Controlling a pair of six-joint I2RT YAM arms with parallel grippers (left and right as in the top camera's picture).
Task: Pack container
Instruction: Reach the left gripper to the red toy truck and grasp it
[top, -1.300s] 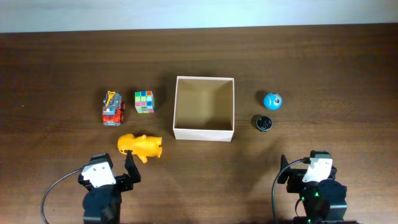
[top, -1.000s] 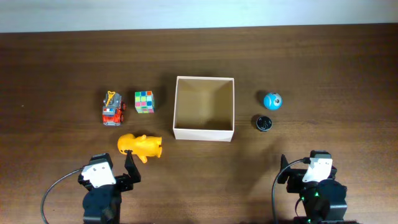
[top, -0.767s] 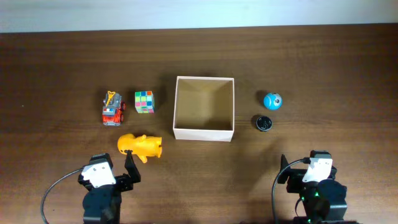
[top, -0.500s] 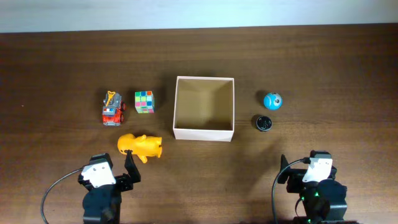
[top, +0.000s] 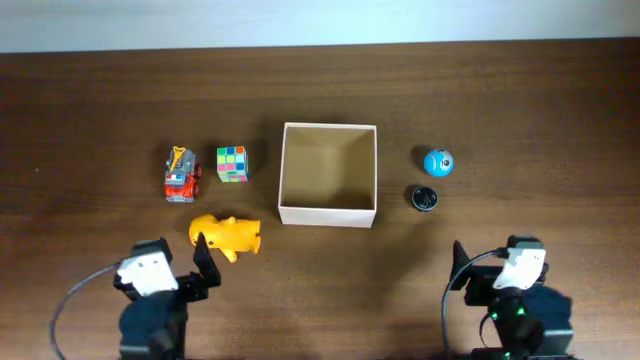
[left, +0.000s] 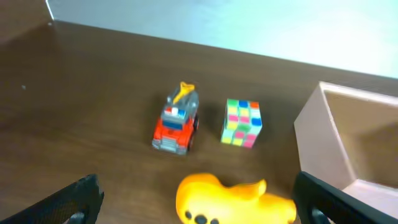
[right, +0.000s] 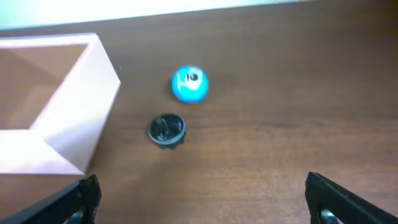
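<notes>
- Left arm: folded low at the near edge of the counter (top: 90, 95). The left hand (left: 196, 198) points toward the far side, just short of a yellow animal toy (top: 228, 235).
- Left hand: fingers spread wide, one at each lower corner of the wrist view. It holds nothing and touches nothing.
- Right arm: folded low at the near edge, on the right side. The right hand (right: 202, 185) points toward the far side over bare wood.
- Right hand: fingers spread wide, holding nothing and well apart from every object.
- Box (top: 328, 213): square, open-topped, with white walls. It stands upright at the middle of the counter, between the two groups of toys, and its tan floor shows in full from overhead.
- Left of the box: a colour cube (top: 232, 164) near the left wall, a red toy truck (top: 181, 175) just beside the cube, and the yellow toy nearer the left arm.
- Right of the box: a blue ball (top: 437, 162), with a small black round cap (top: 426, 198) just beside it on the near side. Both are apart from the box.
</notes>
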